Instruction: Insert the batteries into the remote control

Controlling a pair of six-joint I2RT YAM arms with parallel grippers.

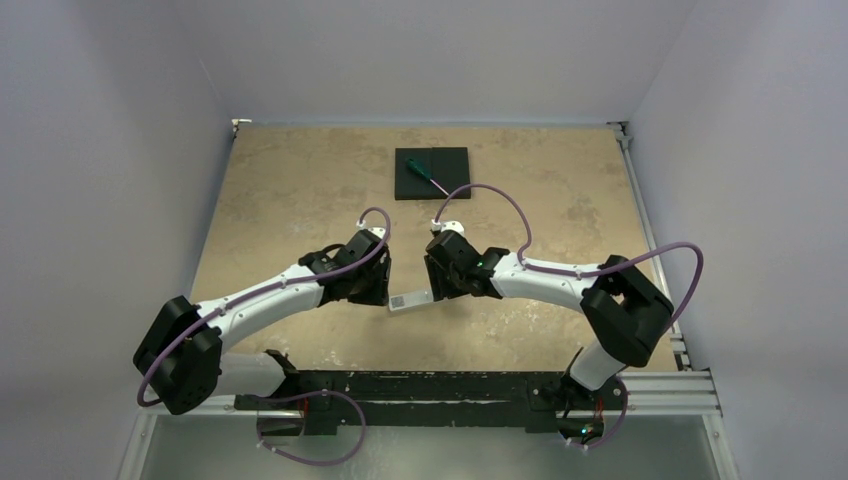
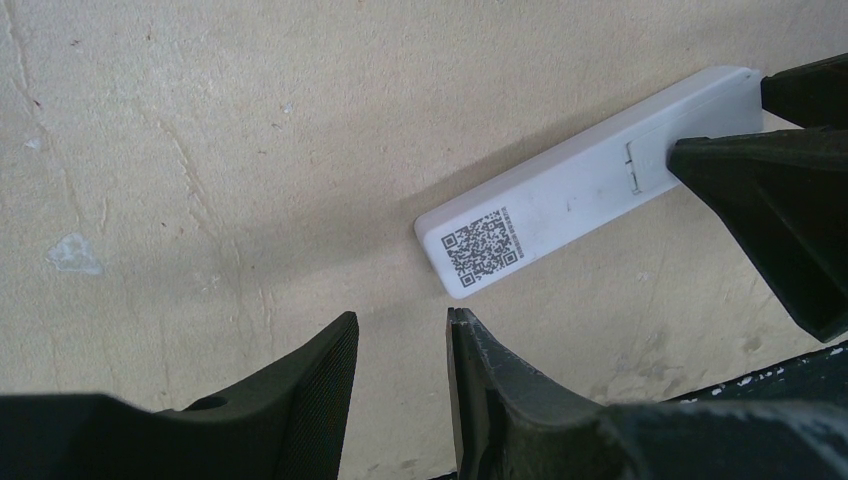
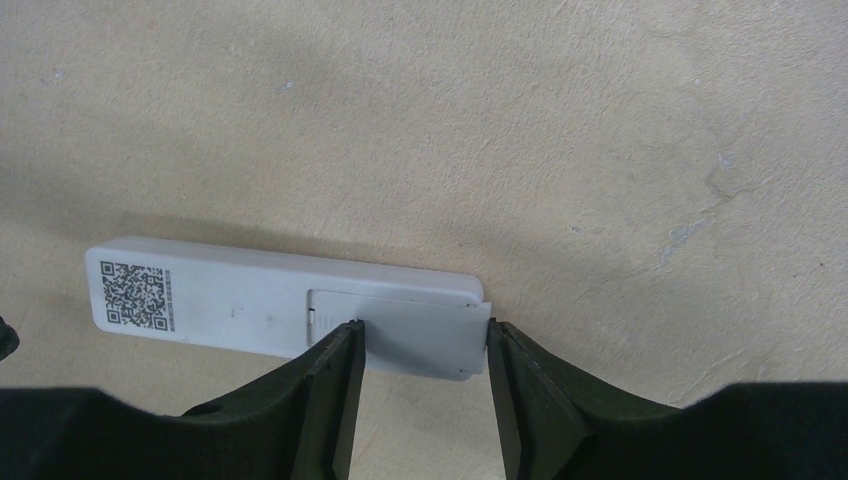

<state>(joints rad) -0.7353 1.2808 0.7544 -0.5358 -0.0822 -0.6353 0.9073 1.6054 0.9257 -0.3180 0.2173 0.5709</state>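
Observation:
The white remote control [image 1: 412,298] lies face down on the table between the two grippers, its QR label up [image 2: 580,195] [image 3: 240,300]. Its battery cover [image 3: 420,335] sits on the back, slid slightly past the remote's end. My right gripper [image 3: 422,328] is open. One fingertip rests on the cover and the other touches the cover's end edge. It is also in the top view [image 1: 440,290]. My left gripper [image 2: 400,318] is open and empty, just short of the remote's QR end. It also shows in the top view [image 1: 385,292]. No batteries are in view.
A black square pad [image 1: 450,165] lies at the back middle of the table with a green-handled screwdriver [image 1: 428,178] on it. The black mounting rail [image 1: 420,385] runs along the near edge. Walls close in the left, back and right sides.

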